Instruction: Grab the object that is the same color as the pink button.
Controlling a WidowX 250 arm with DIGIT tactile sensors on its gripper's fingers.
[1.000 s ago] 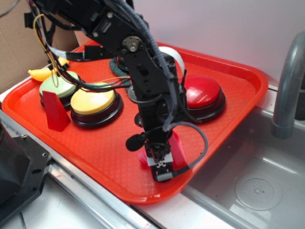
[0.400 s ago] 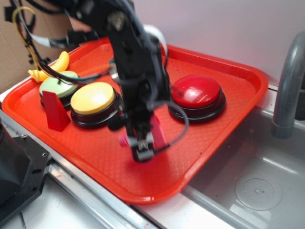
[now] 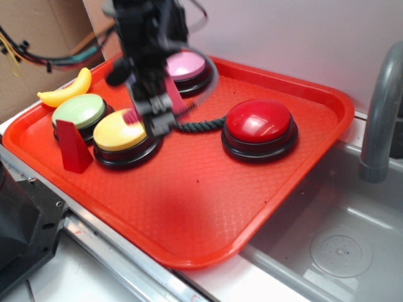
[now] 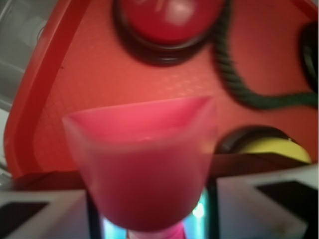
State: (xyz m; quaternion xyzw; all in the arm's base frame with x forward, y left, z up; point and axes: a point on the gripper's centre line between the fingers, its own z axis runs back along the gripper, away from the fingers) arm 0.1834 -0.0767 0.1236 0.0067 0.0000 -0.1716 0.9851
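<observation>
- Nearest the wrist camera, we see the small pink plastic toy bolt (image 4: 144,164) filling the middle of the frame, its flat wide head toward the top and its shaft running down between the two pale fingers (image 4: 264,209), so its long axis lies across the gripper's own line of reach.
- We read the black gripper (image 3: 153,116) as clamped on that bolt: in the exterior view a strip of pink shows at its tip, clear of the surface and over the near edge of the yellow dome button (image 3: 121,131); motion blur hides the exact contact.
- Below and beyond, the red plastic tray (image 3: 189,201) carries a dark green rope (image 3: 198,124) curling toward the large red dome button (image 3: 259,122).
- To the side stand a red wedge block (image 3: 73,148), a green dome button (image 3: 79,111) and a yellow toy banana (image 3: 66,89).
- Farthest, the pale pink dome button (image 3: 187,64) sits behind the arm; we judge the colour match satisfied and the grasp made.
</observation>
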